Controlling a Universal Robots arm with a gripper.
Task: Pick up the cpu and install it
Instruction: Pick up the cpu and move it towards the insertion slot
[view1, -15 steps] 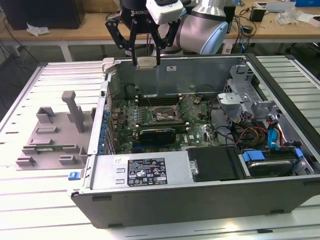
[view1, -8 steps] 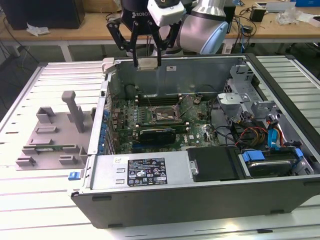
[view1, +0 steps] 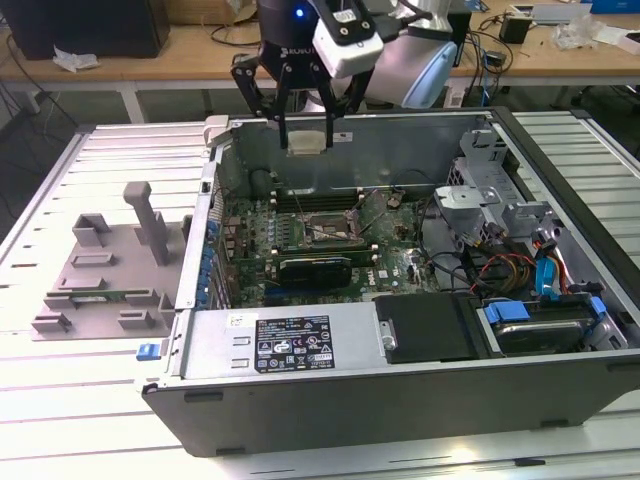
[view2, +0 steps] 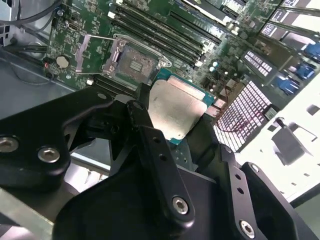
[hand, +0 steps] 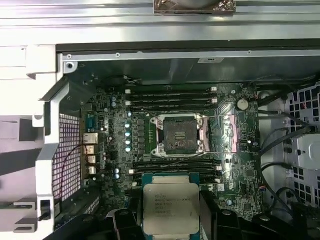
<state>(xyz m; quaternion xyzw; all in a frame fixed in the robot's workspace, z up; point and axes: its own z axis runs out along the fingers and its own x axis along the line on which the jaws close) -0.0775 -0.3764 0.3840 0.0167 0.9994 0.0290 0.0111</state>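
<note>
The cpu (hand: 171, 206), a flat square chip with a silver top, hangs in my gripper (view1: 307, 143), which is shut on it above the open computer case (view1: 560, 180). In the exterior view the cpu (view1: 307, 143) sits between the black fingers, over the case's rear wall. The second wrist view has the cpu (view2: 175, 107) pinched between two black fingers (view2: 150, 135). Below it on the green motherboard lies the open cpu socket (hand: 178, 135), its metal frame lifted and the socket (view2: 136, 62) bare. The same socket (view1: 325, 227) lies lower than the gripper, toward the case's middle.
A black graphics card (view1: 315, 268) lies across the board in front of the socket. Memory slots (hand: 170, 97) flank the socket. Cables and drive bays (view1: 530, 260) crowd the exterior view's right of the case. A grey plastic tray with upright blocks (view1: 110, 260) stands on the table at the left.
</note>
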